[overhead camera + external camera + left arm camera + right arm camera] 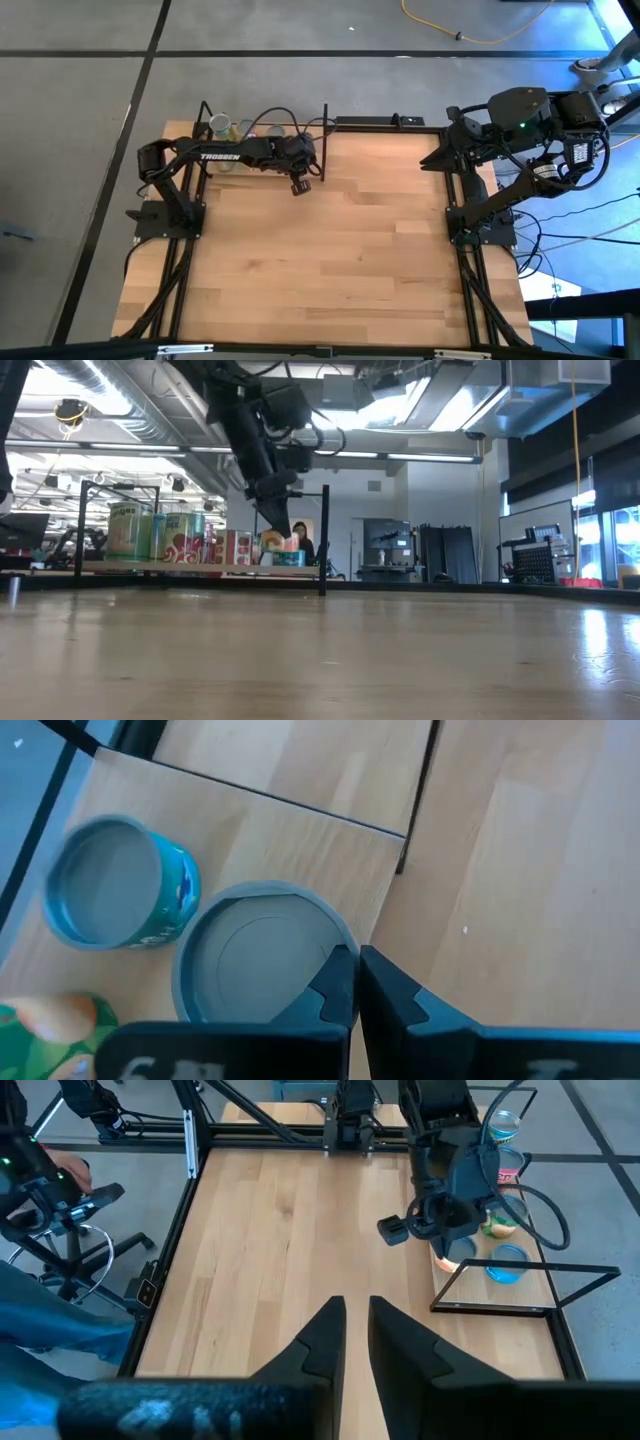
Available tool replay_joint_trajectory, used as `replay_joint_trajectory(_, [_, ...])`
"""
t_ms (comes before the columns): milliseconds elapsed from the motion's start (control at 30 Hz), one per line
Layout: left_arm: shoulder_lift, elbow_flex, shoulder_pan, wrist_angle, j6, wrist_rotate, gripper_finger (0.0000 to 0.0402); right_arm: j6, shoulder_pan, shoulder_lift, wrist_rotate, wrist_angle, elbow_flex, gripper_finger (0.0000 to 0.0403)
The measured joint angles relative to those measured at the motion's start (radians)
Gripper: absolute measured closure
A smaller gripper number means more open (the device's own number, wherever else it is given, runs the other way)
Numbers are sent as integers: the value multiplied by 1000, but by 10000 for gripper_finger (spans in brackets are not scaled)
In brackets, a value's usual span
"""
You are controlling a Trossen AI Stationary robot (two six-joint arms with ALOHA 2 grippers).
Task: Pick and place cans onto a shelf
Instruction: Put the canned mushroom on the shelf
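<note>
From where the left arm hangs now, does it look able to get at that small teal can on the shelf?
Probably yes: the shut left gripper hangs above the light-wood shelf, the small teal can close by, its top uncovered, though a larger grey-topped can sits between.

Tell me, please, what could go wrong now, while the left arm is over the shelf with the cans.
1. The left end effector, shut and empty, hangs just over the grey-topped can at the shelf end; dropping or swinging could knock it off.
2. The teal can stands close beside it, so a bump may push both.
3. The black upright rod is near the arm; a sideways retreat might hit it.
</note>
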Motion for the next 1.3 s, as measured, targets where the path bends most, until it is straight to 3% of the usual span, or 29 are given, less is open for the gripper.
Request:
replay_joint_trajectory(333, [71, 0, 7, 65, 23, 22, 401, 0, 0, 0, 0, 0, 0, 353])
replay_joint_trajectory(767, [71, 0, 54, 56, 43, 25, 401, 0, 0, 0, 0, 0, 0, 353])
replay_joint_trajectory(1133, [71, 0, 51, 57, 43, 28, 373, 0, 0, 0, 0, 0, 0, 353])
replay_joint_trajectory(1300, [70, 0, 49, 58, 42, 87, 371, 0, 0, 0, 0, 0, 0, 353])
